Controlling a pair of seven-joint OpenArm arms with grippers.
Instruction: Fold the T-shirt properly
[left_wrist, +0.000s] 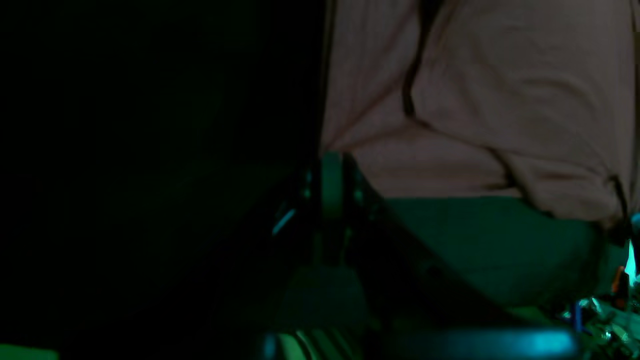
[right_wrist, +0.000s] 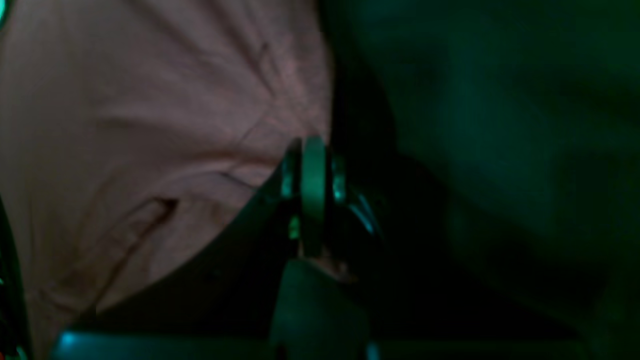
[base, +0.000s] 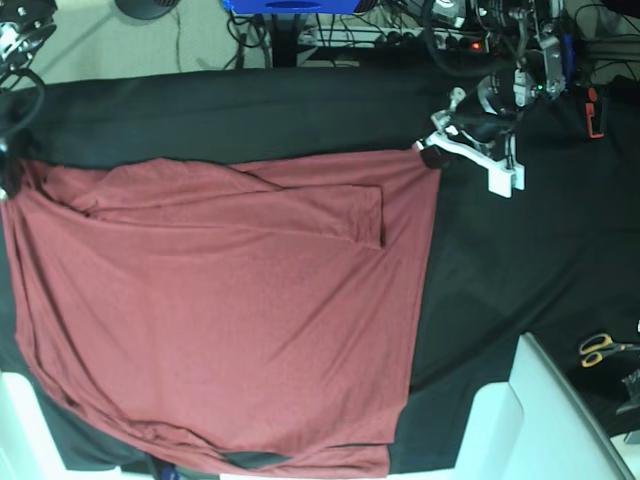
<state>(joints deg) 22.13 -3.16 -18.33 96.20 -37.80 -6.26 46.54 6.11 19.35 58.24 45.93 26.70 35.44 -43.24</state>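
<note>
The maroon T-shirt (base: 230, 320) lies spread on the black cloth (base: 500, 250), with one sleeve folded across its upper part. At the shirt's upper right corner my left gripper (base: 432, 154) is shut on the fabric. In the left wrist view the closed fingers (left_wrist: 332, 185) meet the shirt's edge (left_wrist: 475, 100). My right gripper (base: 9, 172) sits at the shirt's upper left corner, half cut off by the frame edge. In the right wrist view its fingers (right_wrist: 313, 190) are shut, the shirt (right_wrist: 150, 125) spreads to their left, and a bit of pink cloth shows between them.
Yellow-handled scissors (base: 600, 347) lie at the right edge. A white panel (base: 545, 420) juts in at the bottom right and another white surface (base: 15, 425) at the bottom left. Cables and equipment (base: 470, 30) crowd the back edge, beside a blue object (base: 290, 5).
</note>
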